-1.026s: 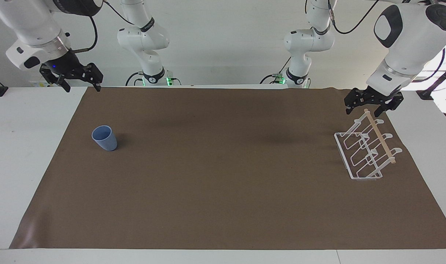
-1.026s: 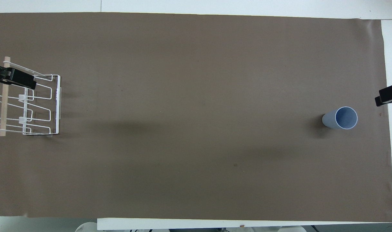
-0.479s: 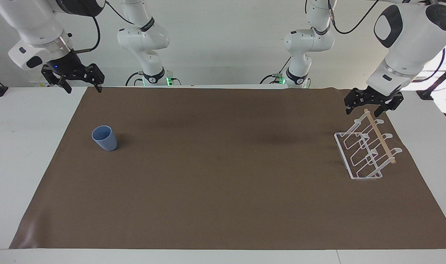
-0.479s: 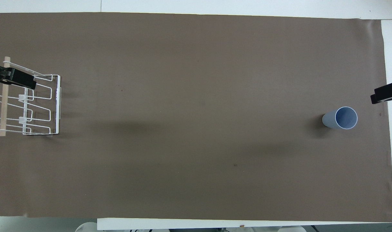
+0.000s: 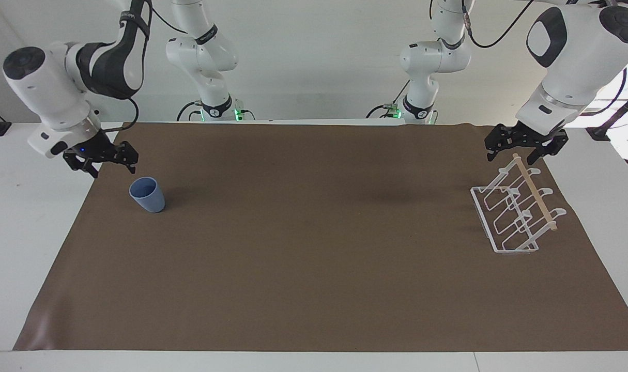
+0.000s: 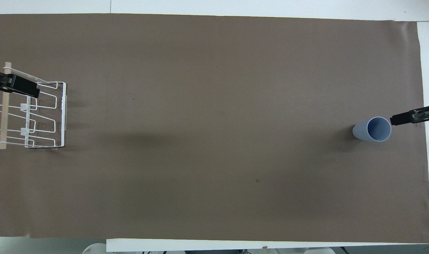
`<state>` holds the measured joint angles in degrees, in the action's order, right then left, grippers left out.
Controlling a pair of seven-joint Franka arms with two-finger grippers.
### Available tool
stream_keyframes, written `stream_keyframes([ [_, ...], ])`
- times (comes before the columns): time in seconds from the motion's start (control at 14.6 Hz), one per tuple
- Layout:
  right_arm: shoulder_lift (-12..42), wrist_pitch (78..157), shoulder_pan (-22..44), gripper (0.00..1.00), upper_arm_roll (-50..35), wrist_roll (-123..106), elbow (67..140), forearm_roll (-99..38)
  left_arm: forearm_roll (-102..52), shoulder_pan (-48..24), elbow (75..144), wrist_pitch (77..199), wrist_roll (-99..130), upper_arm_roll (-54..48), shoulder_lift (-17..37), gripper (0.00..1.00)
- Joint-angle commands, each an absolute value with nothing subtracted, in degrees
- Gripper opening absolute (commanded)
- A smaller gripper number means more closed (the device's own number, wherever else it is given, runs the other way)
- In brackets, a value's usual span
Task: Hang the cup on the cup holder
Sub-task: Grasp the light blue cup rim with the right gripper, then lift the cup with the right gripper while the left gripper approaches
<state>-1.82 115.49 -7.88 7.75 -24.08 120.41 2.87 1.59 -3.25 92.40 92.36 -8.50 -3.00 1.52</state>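
On the brown mat (image 5: 314, 268) the cup holder (image 5: 515, 209) stands at the left arm's end, the left gripper (image 5: 525, 147) waiting over it, fingers spread, holding nothing. The right gripper (image 5: 101, 161) has dropped beside the upright cup (image 5: 147, 194) (not touching), fingers parted and empty: grasp likely next.
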Motion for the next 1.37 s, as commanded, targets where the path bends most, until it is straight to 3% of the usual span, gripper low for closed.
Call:
stream_keyframes([
  [0.0, -1.16, 117.16, -9.92, 1.0, 7.29, -25.14, 123.31, 2.02, 2.64, -2.9, 93.16, 91.85, -9.14, -3.08, 0.44, 1.0],
  [0.27, 2.45, 123.47, -11.43, 1.0, 7.21, -24.09, 124.63, 0.1, 2.64, -2.9, 93.16, 91.85, -9.14, -3.08, 0.44, 1.0],
  [0.48, 3.43, 124.01, -11.34, 0.99, 7.21, -22.76, 124.98, -1.14, 2.64, -2.9, 93.16, 91.85, -9.14, -3.08, 0.44, 1.0],
  [0.68, 3.87, 126.03, -11.25, 0.74, 7.21, -22.94, 125.95, -1.14, 2.64, -2.9, 93.16, 91.85, -9.14, -3.08, 0.44, 1.0],
  [0.82, 3.87, 126.21, -10.64, 0.4, 7.21, -22.76, 126.03, -1.14, 2.64, -2.9, 93.16, 91.85, -9.14, -3.08, 0.44, 1.0],
  [0.96, 3.95, 125.69, -10.02, 0.18, 7.21, -23.03, 125.86, -1.05, 2.64, -2.9, 93.16, 91.85, -9.14, -3.08, 0.44, 1.0],
  [1.09, 3.96, 125.68, -9.49, 0.02, 7.21, -23.03, 125.86, -1.05, 2.64, -2.9, 93.16, 91.85, -9.14, -3.08, 0.44, 1.0],
  [1.3, 4.13, 122.89, -8.35, 0.0, 7.21, -23.29, 124.2, -0.97, 2.64, -2.9, 93.16, 91.85, -9.14, -3.08, 0.44, 1.0],
])
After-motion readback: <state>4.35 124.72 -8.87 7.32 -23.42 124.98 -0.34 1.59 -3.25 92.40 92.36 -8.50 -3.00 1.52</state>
